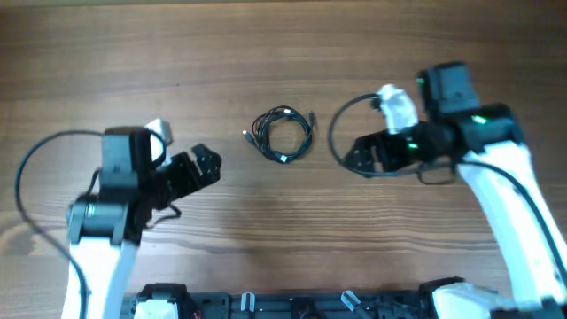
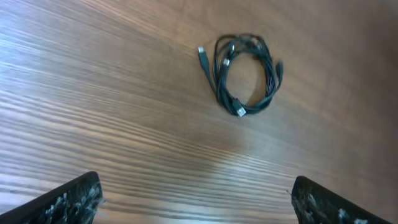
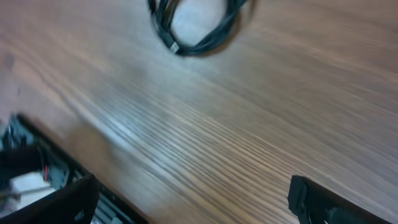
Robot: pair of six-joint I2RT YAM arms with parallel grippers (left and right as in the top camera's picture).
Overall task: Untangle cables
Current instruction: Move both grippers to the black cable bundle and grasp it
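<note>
The cables (image 1: 283, 135) are a small coil of thin black wires with tiny silver plug ends, lying at the table's middle. The coil shows in the left wrist view (image 2: 244, 74) and partly at the top edge of the right wrist view (image 3: 193, 28). My left gripper (image 1: 205, 166) is open and empty, left of the coil and apart from it; its fingertips frame bare wood (image 2: 196, 199). My right gripper (image 1: 359, 157) is open and empty, right of the coil and apart from it (image 3: 189, 199).
The wooden table (image 1: 283, 239) fills the view. A thicker black arm cable (image 1: 341, 120) loops beside the right gripper. A dark rail with clips (image 1: 292, 306) runs along the table's front edge and shows at lower left in the right wrist view (image 3: 37, 174).
</note>
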